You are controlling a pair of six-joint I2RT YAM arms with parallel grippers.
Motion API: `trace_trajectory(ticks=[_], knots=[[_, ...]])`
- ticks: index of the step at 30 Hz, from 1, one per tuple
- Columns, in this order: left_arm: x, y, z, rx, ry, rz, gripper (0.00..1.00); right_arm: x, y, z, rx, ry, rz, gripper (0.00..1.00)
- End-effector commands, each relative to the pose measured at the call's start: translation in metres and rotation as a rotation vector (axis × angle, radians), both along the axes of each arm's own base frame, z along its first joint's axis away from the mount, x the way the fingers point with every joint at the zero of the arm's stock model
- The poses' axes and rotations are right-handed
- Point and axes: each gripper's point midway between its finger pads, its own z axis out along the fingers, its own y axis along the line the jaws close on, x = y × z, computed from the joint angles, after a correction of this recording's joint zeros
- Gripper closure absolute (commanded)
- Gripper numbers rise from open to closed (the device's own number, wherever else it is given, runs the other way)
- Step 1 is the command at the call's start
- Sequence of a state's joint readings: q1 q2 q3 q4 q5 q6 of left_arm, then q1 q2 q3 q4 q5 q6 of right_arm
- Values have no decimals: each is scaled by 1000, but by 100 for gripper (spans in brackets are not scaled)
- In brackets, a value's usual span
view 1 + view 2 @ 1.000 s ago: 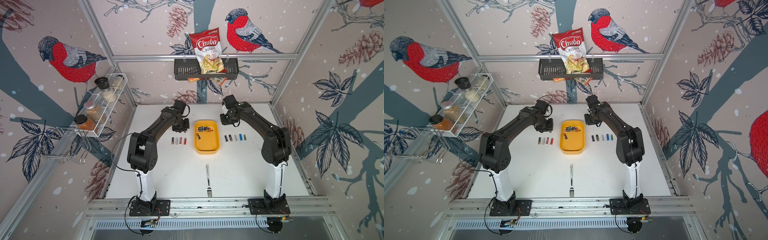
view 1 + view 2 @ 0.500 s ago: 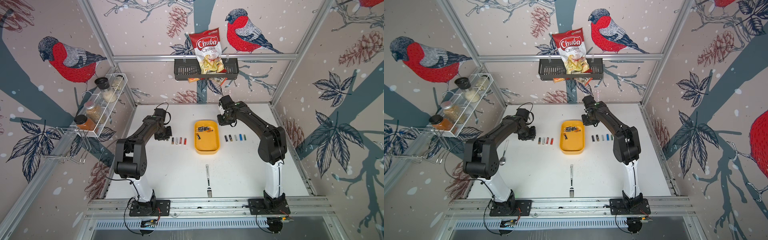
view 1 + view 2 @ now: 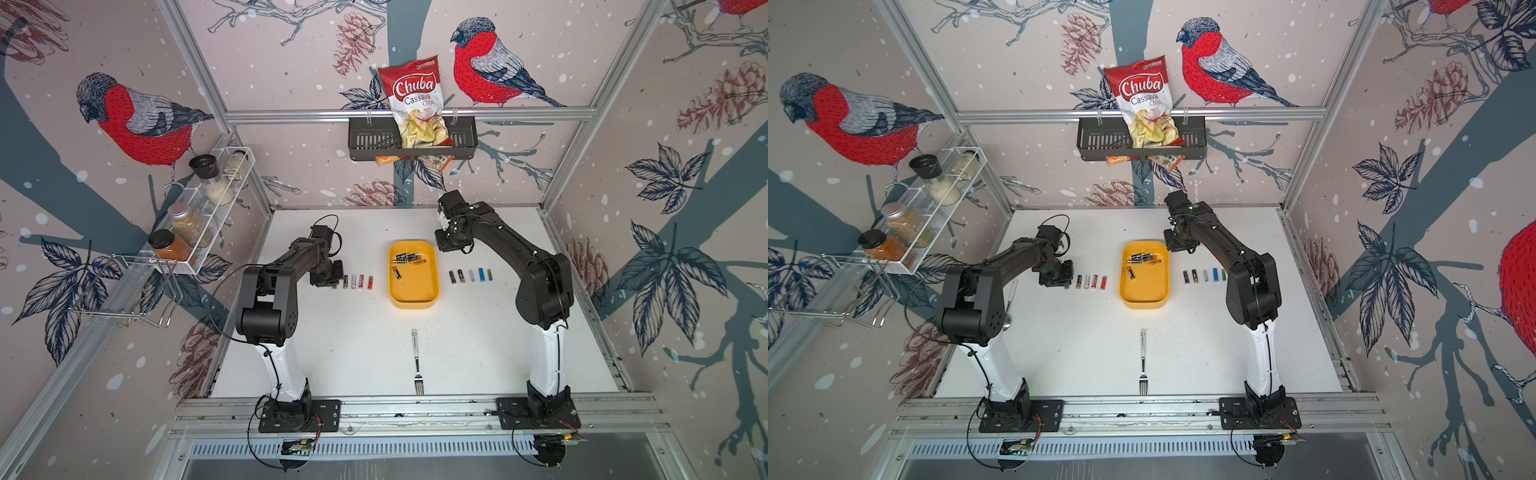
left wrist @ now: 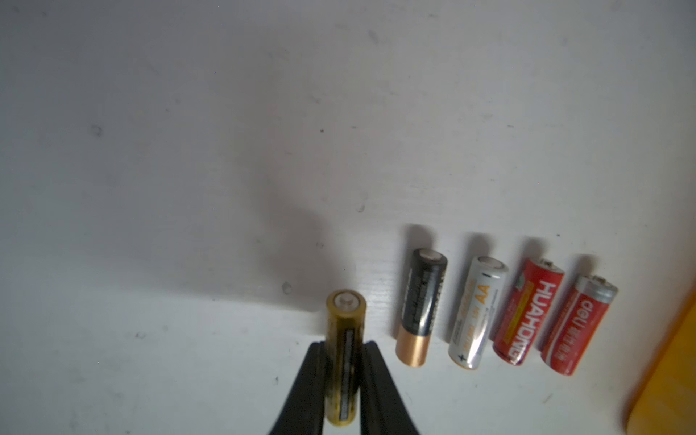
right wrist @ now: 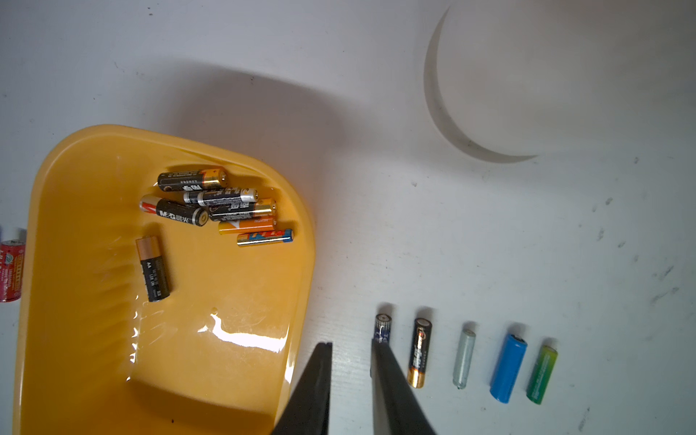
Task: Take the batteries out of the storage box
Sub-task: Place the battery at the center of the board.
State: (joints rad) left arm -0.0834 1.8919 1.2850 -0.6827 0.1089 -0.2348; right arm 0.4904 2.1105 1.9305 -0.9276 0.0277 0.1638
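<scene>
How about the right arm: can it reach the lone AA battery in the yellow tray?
Probably yes: the right gripper hangs empty by the yellow tray, and that AA battery lies uncovered, apart.

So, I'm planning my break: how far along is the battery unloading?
Done: nine batteries lie in rows on the table, four left of the yellow box, five right. In hand: the left hand grips a tenth battery beside the left row; the right hand is empty. Left: seven batteries in the box.

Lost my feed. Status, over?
Left tool shut on gold battery. Right tool slightly open, empty. Seven batteries in storage box. Nothing blocking.
</scene>
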Motion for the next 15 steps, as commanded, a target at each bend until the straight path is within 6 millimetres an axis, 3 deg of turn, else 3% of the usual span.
trace_trajectory(ticks=[1,15], knots=[[7,-1,-1,-8,-18,-21,80,-1,-2,0,-14,3,-19,75],[9,-4,-10,-22,-3,-22,80,-1,-4,-3,-20,11,-21,75]])
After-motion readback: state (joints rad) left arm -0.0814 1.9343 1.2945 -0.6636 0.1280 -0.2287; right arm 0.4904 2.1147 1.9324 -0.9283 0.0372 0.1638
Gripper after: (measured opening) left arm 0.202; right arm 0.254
